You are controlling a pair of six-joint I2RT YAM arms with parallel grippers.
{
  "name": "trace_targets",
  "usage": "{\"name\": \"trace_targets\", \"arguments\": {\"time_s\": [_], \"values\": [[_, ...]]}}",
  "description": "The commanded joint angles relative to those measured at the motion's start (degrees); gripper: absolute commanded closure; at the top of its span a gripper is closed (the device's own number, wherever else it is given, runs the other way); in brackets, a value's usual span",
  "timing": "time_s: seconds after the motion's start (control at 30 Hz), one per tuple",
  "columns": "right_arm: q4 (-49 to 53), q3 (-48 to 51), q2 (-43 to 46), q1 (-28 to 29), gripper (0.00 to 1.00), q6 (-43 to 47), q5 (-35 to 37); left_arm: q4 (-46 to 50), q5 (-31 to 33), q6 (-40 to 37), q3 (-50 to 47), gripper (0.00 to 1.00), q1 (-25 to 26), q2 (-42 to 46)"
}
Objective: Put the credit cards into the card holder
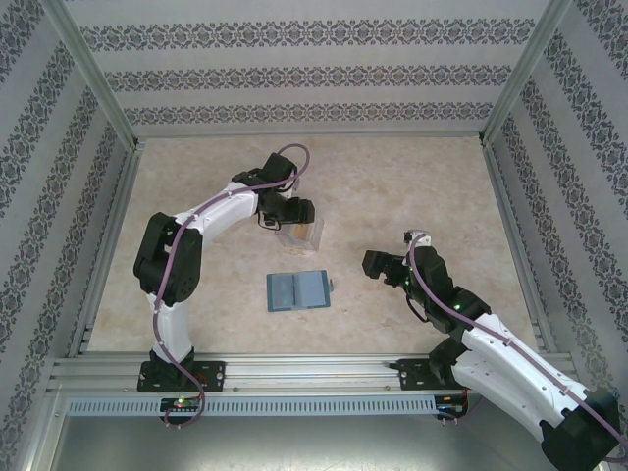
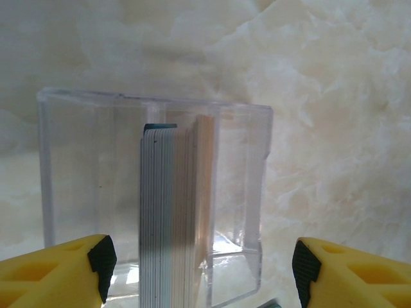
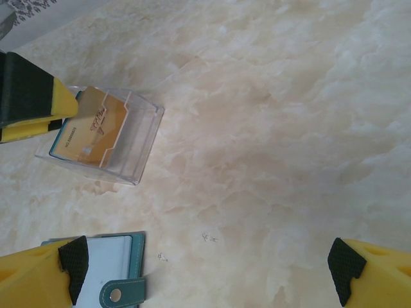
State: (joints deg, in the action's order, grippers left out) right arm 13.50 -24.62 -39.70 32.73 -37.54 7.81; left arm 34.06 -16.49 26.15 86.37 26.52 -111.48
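The cards (image 2: 173, 212) are standing on edge, stacked together inside a clear case (image 2: 244, 186) on the worktop (image 1: 412, 186). The holder (image 1: 297, 290) is lying open and flat, nearer the arms' bases than the case. The left pincer (image 1: 289, 218) is hanging over the case, its fingers spread to either side of the cards. The right pincer (image 1: 378, 265) is hovering spread and empty, right of the holder.

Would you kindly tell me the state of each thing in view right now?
card holder: open, lying flat.
credit cards: stacked on edge inside the clear case.
left gripper: open, astride the clear case.
right gripper: open, empty.
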Motion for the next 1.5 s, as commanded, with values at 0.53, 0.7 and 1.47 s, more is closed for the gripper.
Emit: {"name": "trace_targets", "arguments": {"time_s": [0.53,0.7,1.47], "values": [[-1.9,-0.3,-1.4,-0.6,0.02,-0.9,-0.4,-0.9,-6.8,0.5,-0.4,0.37,0.2,0.8],[-1.6,-0.4,-1.4,-0.6,0.02,-0.8,-0.4,-1.0,-5.9,0.6,-0.7,0.42,0.2,1.4],[-2.6,0.4,-1.9,-0.6,0.02,-1.6,-0.9,-1.3,-0.2,0.1,-1.6,0.79,0.4,2.4]]}}
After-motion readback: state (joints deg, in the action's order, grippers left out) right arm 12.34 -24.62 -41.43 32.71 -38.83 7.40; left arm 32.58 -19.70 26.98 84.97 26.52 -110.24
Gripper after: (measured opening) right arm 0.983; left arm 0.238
